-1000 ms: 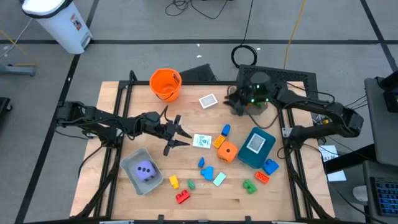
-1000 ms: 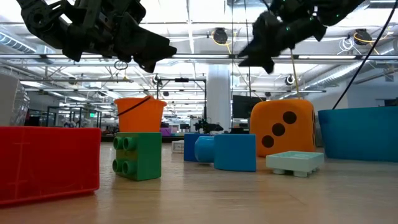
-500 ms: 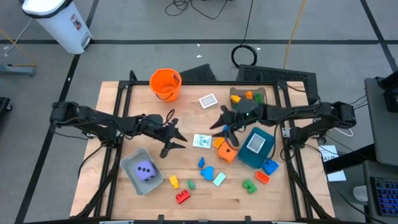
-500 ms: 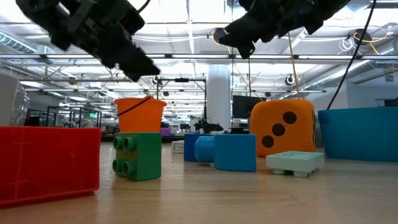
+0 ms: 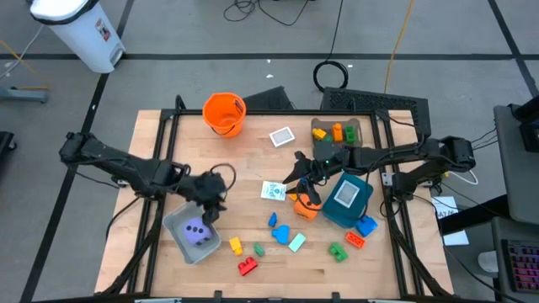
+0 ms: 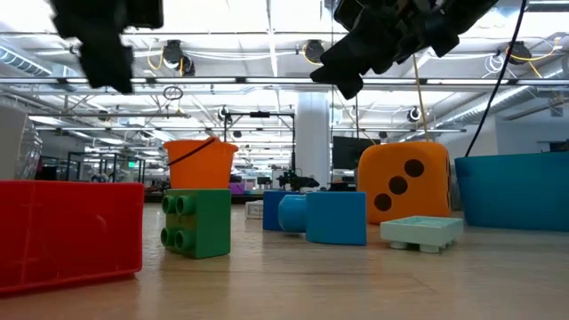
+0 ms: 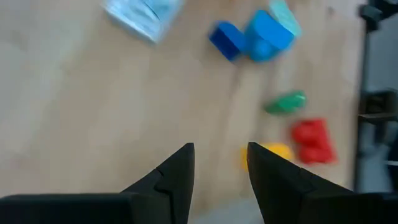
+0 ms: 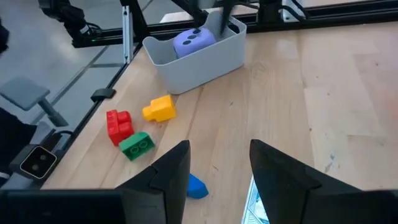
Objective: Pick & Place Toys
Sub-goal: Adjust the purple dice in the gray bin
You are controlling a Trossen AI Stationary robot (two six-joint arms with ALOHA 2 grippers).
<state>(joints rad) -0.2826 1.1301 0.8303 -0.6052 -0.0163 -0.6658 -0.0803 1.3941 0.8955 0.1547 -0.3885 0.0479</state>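
The purple die (image 5: pixel 196 231) sat in the grey bin (image 5: pixel 180 220). The orange die (image 5: pixel 305 206) stood beside the teal bin (image 5: pixel 344 212), with small blocks (image 5: pixel 281 233) lying nearby. The right gripper (image 5: pixel 305 178) hung just over the orange die, fingers a little apart, holding nothing. The left gripper (image 5: pixel 210 210) hung over the grey bin's edge, also a little apart and empty.

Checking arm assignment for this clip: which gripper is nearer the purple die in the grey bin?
Left. The left gripper is open and empty just above the grey bin holding the purple die. The right gripper, also open, is across the table near the orange die.
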